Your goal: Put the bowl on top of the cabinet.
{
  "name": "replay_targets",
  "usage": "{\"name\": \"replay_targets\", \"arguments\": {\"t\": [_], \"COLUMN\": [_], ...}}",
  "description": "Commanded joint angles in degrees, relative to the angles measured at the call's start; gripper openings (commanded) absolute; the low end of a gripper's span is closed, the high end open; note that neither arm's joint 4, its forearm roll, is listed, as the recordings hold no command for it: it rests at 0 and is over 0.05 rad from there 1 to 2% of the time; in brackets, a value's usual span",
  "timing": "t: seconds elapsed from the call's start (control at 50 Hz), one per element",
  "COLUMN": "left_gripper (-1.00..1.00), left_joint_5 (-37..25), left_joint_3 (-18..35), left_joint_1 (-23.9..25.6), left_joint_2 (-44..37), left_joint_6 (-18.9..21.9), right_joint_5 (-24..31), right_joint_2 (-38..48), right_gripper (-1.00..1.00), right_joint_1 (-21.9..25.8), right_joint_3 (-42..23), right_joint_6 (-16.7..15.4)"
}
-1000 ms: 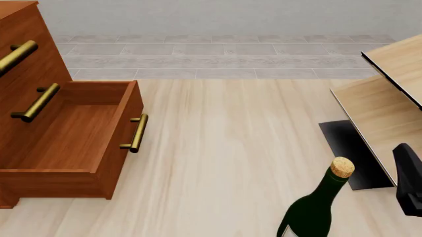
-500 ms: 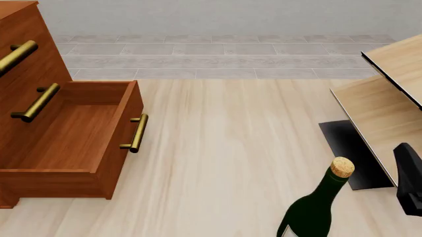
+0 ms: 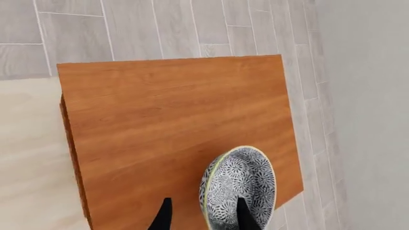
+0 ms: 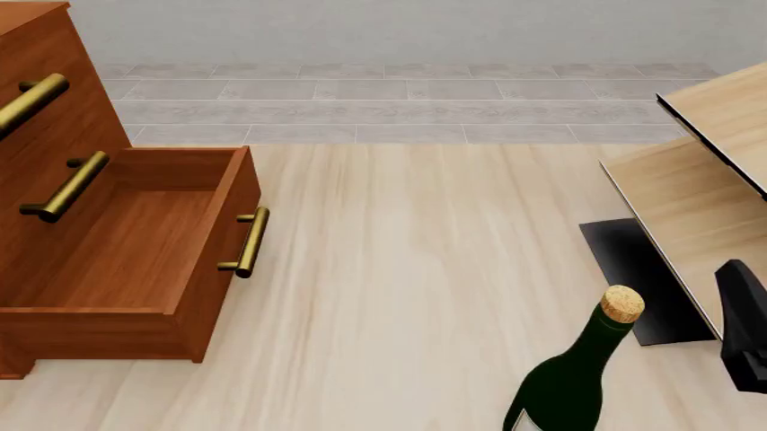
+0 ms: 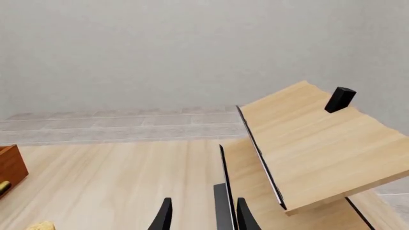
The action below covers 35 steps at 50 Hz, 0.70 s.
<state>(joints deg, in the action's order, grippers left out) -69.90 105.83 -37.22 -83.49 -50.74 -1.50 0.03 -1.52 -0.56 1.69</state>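
1. The left gripper [image 3: 203, 219] shows in its wrist view as two dark fingertips at the lower edge of the frame, spread wide on either side of the rim wall of the small white bowl with the grey-blue speckled pattern [image 3: 240, 184]; one finger sits inside the bowl, the other outside.
2. The bowl shows with its opening turned toward the camera, against the flat reddish-brown wooden top of the cabinet [image 3: 172, 120], toward the top's lower right corner in that frame. Whether the bowl's foot touches the wood cannot be told.
3. The step in hand looks like the placing itself: the bowl is at its target and the fingers are already open.
4. The next move likely calls for drawing the open fingers away from the bowl.
5. In the front view the cabinet fills the left side, its lowest drawer [image 4: 132, 251] pulled out, with brass bar handles.
6. The right gripper [image 5: 203, 215] idles with fingers apart, holding nothing, beside the pale light-wood structure with black edges [image 5: 307, 148].
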Motion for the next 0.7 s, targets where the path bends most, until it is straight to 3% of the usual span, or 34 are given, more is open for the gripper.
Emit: {"name": "replay_targets", "arguments": {"t": [0.02, 0.7], "left_gripper": [1.00, 1.00], "left_joint_5": [0.00, 0.00], "left_joint_3": [0.83, 5.89], "left_joint_1": [-0.91, 2.32], "left_joint_2": [3.14, 10.56], "left_joint_6": [-0.94, -2.87], "right_joint_5": [-0.03, 0.03], "right_joint_2": [0.00, 0.00], "right_gripper": [1.00, 1.00], "right_joint_1": [0.06, 0.12], "right_joint_3": [0.05, -0.06], "right_joint_6": [-0.08, -0.01]}}
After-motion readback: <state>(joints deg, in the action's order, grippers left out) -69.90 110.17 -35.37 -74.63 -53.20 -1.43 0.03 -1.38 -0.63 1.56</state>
